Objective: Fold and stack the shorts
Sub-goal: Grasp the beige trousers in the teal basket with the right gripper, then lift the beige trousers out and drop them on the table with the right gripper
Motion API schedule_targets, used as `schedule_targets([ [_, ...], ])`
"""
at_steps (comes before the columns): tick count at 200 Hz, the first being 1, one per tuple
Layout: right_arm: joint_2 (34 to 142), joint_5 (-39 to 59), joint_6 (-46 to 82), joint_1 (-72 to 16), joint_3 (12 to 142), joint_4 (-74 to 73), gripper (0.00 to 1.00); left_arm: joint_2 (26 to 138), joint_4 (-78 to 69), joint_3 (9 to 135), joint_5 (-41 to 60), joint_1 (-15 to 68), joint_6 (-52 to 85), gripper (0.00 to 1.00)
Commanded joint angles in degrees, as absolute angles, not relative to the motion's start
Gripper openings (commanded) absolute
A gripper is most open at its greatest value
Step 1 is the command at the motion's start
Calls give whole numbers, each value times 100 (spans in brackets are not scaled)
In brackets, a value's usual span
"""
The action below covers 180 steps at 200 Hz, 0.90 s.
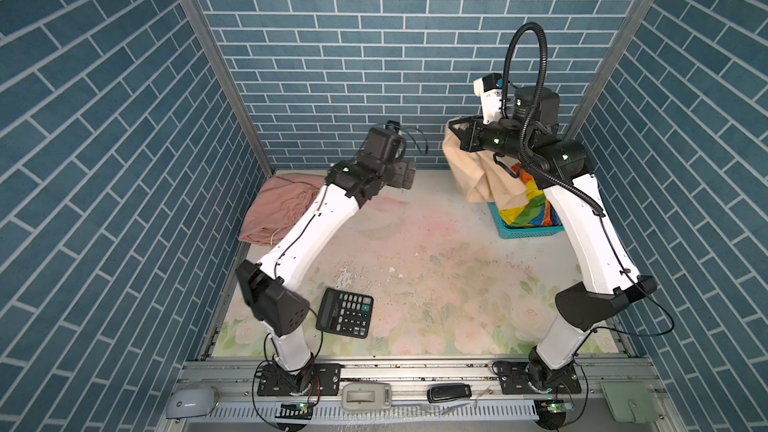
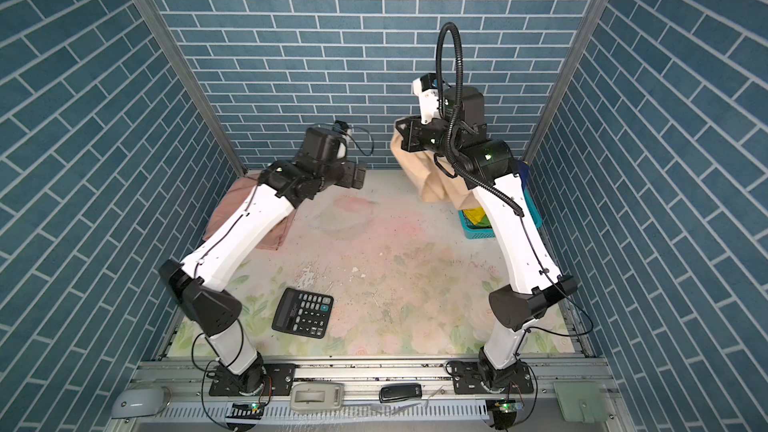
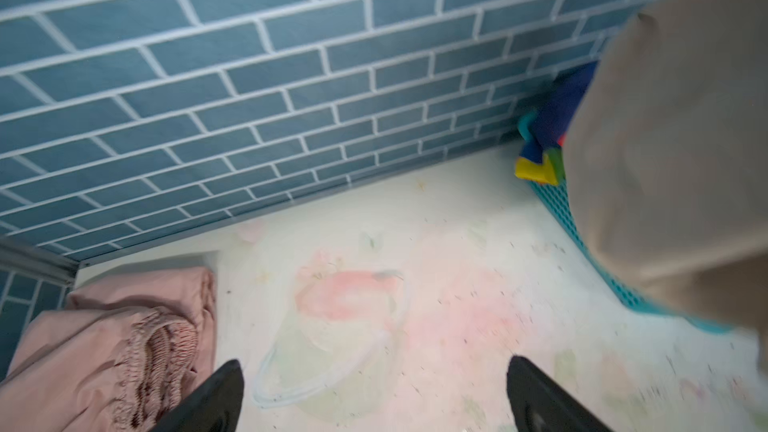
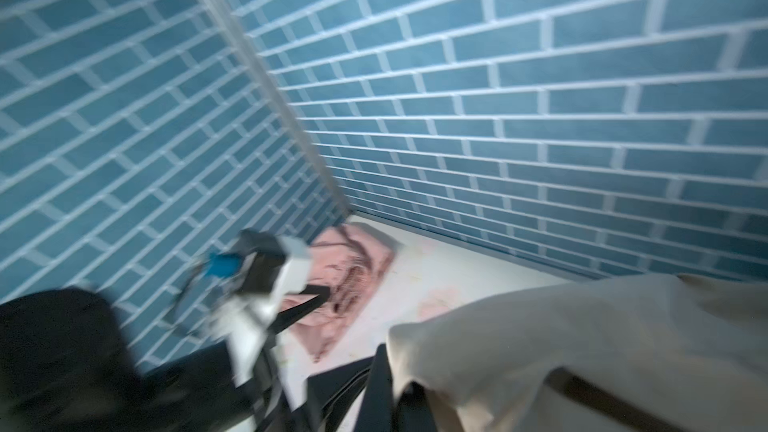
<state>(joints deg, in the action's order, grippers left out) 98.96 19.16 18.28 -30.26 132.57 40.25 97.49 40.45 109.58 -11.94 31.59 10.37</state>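
Note:
My right gripper (image 1: 455,128) (image 2: 401,130) (image 4: 399,388) is raised near the back right corner and shut on the beige shorts (image 1: 463,162) (image 2: 422,174) (image 4: 582,347). They hang crumpled from it above the basket; the left wrist view shows them too (image 3: 665,160). The rainbow-striped shorts (image 1: 528,205) (image 2: 476,218) (image 3: 540,160) lie in the teal basket (image 1: 528,233) (image 2: 478,236) (image 3: 557,209). The salmon-pink shorts (image 1: 278,209) (image 2: 224,209) (image 3: 104,347) (image 4: 353,276) lie folded at the back left corner. My left gripper (image 1: 409,174) (image 2: 360,174) (image 3: 374,367) hovers open and empty over the mat beside them.
A black calculator (image 1: 345,312) (image 2: 302,312) lies on the floral mat near the left arm's base. A white mouse (image 1: 189,403), a grey case (image 1: 365,396), a black fob (image 1: 449,392) and a green wallet (image 1: 627,401) sit along the front rail. Brick-patterned walls enclose three sides.

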Motion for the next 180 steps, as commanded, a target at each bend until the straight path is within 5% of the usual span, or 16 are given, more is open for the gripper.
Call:
schedule_targets([
  [1, 9778, 2407, 1838, -2984, 13201, 3816, 0, 9044, 3628, 10133, -965, 2644, 1593, 100],
  [70, 10517, 1840, 2937, -1812, 10165, 3288, 2, 8119, 3553, 8608, -376, 1822, 1879, 100],
  [153, 9628, 824, 1712, -2329, 8741, 3722, 93, 8359, 3290, 7455, 597, 1627, 2314, 100],
  [180, 9553, 1015, 1741, -2989, 8232, 3485, 99, 8469, 3094, 7201, 1006, 1600, 2613, 100],
])
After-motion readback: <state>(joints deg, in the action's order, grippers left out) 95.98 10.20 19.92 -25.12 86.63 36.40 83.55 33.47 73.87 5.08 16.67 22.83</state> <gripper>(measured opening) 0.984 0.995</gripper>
